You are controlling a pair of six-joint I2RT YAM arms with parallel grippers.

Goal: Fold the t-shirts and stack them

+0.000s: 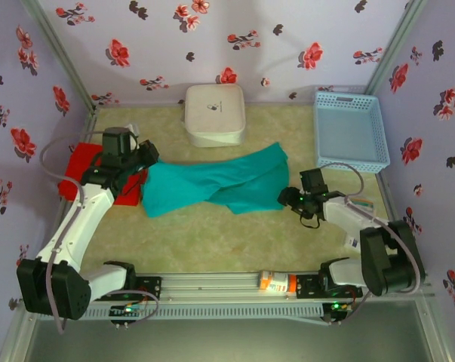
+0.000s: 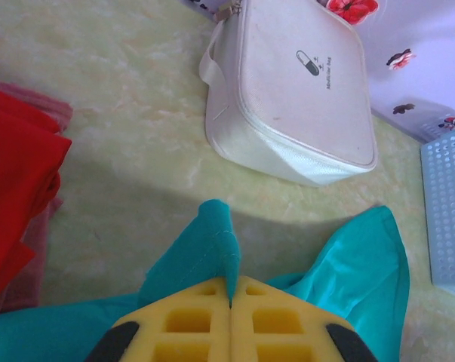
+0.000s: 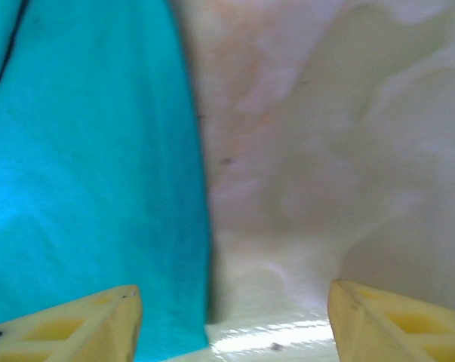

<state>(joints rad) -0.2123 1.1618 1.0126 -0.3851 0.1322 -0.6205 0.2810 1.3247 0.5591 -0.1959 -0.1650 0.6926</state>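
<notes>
The left arm stretched forward from its base with the elbow bent. Its left tool [image 1: 146, 163] was tipped down, fingers together and clamped on a raised fold of the teal t-shirt [image 1: 219, 185], while the red t-shirt [image 1: 82, 164] lay folded on the counter [image 1: 212, 241] just to that tool's left. The right arm crouched low and pointed inward, the right tool [image 3: 231, 302] standing apart with the teal cloth's edge under its left finger, possibly not touching it.
</notes>
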